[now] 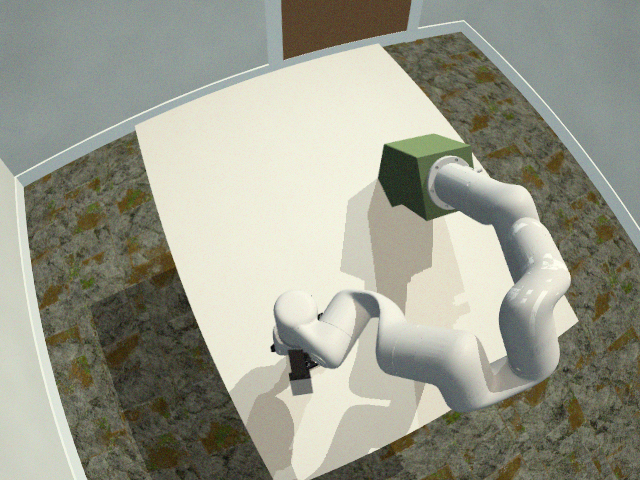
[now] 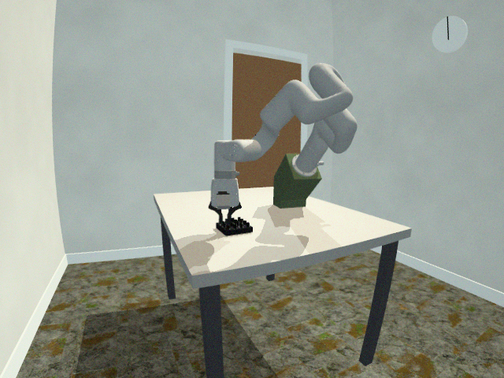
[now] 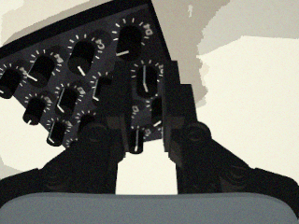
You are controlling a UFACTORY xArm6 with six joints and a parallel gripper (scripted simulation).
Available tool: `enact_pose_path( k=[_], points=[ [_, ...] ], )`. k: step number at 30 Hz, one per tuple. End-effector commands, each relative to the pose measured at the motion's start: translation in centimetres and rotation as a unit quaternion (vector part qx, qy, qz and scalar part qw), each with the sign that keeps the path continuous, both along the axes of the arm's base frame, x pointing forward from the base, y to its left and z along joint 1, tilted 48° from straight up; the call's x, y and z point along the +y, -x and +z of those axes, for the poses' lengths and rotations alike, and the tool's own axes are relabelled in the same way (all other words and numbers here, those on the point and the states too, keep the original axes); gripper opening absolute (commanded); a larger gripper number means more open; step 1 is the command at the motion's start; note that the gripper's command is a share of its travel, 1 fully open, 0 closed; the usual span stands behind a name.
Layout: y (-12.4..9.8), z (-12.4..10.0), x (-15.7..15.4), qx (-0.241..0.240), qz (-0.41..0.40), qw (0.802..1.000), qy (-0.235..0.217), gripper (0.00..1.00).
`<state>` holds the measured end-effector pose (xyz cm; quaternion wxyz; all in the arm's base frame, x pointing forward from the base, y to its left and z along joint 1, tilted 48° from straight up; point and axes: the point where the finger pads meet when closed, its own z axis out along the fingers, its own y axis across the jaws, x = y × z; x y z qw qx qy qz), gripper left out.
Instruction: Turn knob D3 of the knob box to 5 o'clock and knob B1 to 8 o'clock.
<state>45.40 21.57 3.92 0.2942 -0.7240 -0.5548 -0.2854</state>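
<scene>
The black knob box [image 2: 238, 232] [image 3: 79, 26] stands on the table under my gripper. In the top view the arm hides it. My gripper [image 2: 225, 221] [image 3: 147, 80] is partly open, its fingers a narrow gap apart. In the wrist view knob D3 [image 3: 150, 85] shows between the fingertips, with a gap at both sides. Whether the tips reach down to its height I cannot tell. D3's white line points toward the bottom of the wrist view, roughly 6 o'clock. Knob B1 is hidden behind the left finger.
Knob D4 [image 3: 129, 39] and knob C4 [image 3: 81, 52] stand above the fingertips in the wrist view. The left finger partly hides knob C3 [image 3: 104, 85], the right one knob D2 [image 3: 158, 114]. The green arm base [image 1: 413, 170] [image 2: 290, 190] stands on the table [image 1: 248, 180] [image 2: 346, 227].
</scene>
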Motion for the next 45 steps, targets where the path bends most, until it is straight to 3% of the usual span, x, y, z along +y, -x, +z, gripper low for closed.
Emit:
enact_pose_path(
  k=[1,17,18,45],
  points=[
    [-0.1,0.08,-0.06,-0.001,-0.001,1.0,0.0,0.19],
    [-0.1,0.08,-0.06,-0.001,-0.001,1.0,0.0,0.19],
    [-0.1,0.08,-0.06,-0.001,-0.001,1.0,0.0,0.08],
    [-0.1,0.08,-0.06,-0.001,-0.001,1.0,0.0,0.08]
  ],
)
